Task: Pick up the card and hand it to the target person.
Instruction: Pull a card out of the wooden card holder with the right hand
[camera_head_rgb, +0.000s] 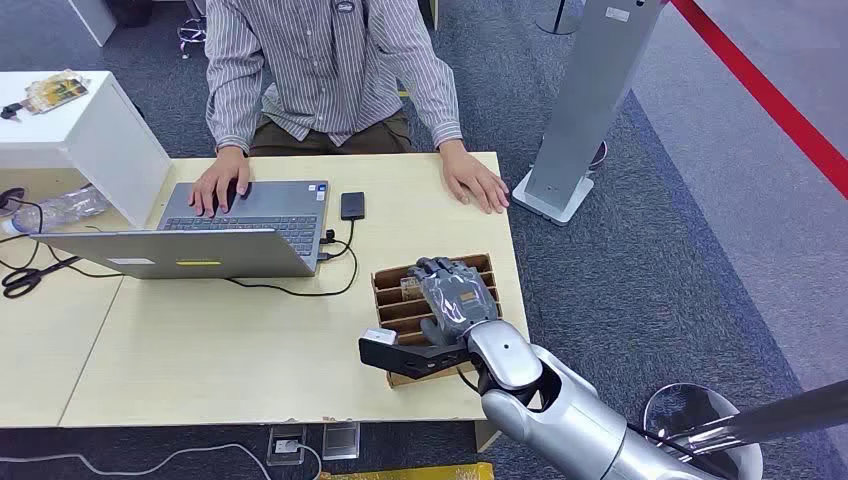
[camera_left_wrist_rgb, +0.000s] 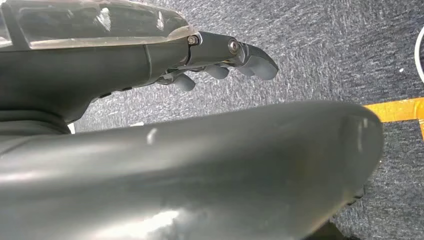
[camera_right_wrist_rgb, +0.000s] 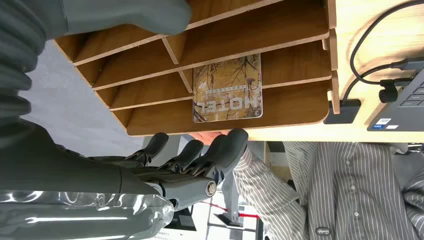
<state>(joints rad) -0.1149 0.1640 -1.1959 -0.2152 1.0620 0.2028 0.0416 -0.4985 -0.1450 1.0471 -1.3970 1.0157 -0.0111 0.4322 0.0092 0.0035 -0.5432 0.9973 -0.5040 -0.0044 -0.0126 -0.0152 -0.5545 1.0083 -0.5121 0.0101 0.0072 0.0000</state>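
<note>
One card (camera_right_wrist_rgb: 227, 89) stood in a slot of the wooden rack (camera_head_rgb: 393, 305) on the desk (camera_head_rgb: 200, 350), at the end nearer the person (camera_head_rgb: 330, 70). The right hand (camera_head_rgb: 458, 295) hovered over the rack, fingers (camera_right_wrist_rgb: 220, 150) apart and holding nothing. To grasp well, it likely needed thumb and finger lowered either side of the card's edge, clear of the dividers. The left hand (camera_left_wrist_rgb: 220, 60) hung over the floor, empty, fingers held open.

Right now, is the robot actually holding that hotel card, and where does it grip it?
No. The right hand hovers over the wooden rack, fingers apart, off the hotel card. The left hand holds nothing.
</note>
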